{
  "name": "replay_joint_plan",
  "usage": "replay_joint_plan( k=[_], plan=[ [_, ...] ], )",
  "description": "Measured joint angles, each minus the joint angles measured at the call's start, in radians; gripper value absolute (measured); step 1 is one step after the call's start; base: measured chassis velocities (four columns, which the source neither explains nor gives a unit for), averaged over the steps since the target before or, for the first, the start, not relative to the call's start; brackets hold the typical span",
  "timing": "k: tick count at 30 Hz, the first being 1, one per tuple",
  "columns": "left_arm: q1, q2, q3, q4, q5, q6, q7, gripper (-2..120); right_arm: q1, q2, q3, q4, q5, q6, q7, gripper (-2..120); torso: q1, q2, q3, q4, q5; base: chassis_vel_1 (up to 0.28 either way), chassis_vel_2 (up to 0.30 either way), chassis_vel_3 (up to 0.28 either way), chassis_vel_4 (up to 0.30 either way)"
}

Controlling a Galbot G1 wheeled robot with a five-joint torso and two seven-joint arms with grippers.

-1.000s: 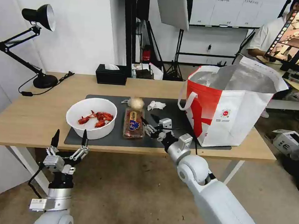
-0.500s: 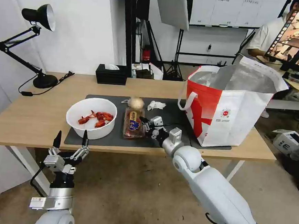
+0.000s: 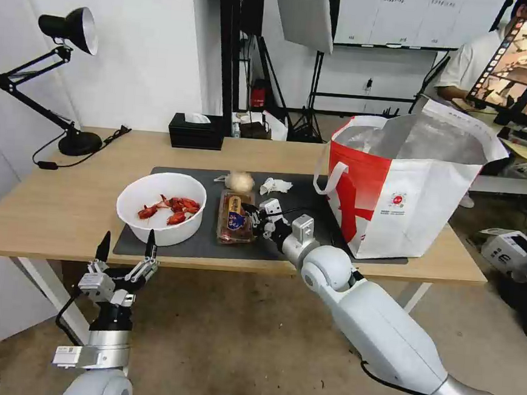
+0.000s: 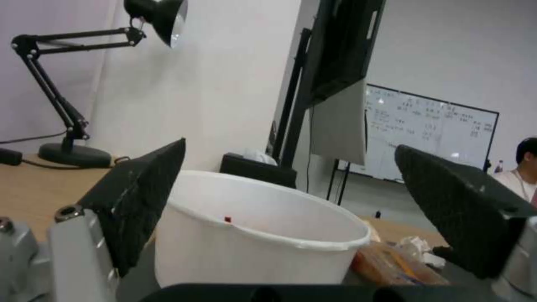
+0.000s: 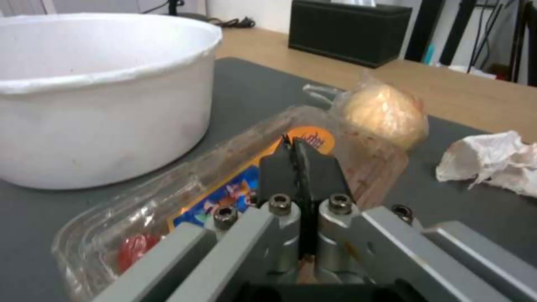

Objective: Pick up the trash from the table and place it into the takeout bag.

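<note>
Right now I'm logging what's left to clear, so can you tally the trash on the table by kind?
Bowl of red shells: 1
Clear plastic tray: 1
Crumpled napkin: 1
Beige wrapped ball: 1
Total: 4, all on the dark mat, none in the bag yet.
The shut right end effector is at the tray.
</note>
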Motion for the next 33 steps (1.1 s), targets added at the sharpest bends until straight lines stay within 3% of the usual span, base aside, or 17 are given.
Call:
replay_joint_plan(
  k=[11, 33],
  plan=[
    [0.0, -0.001, 0.013, -0.015, -0.052, 0.023, -0.001, 100, 0.002, -0.003, 0.004, 0.001, 0.0, -0.073, -0.016, 0, 0.0, 0.0, 0.0, -0.0001, 0.0, 0.0, 0.0, 0.0, 0.0],
    [0.001, 0.009, 0.037, -0.035, -0.166, 0.074, -0.007, 100, 0.001, -0.003, 0.004, -0.007, -0.001, -0.114, -0.038, 0, 0.0, 0.0, 0.0, 0.0, 0.0, 0.0, 0.0, 0.0, 0.0]
  ],
)
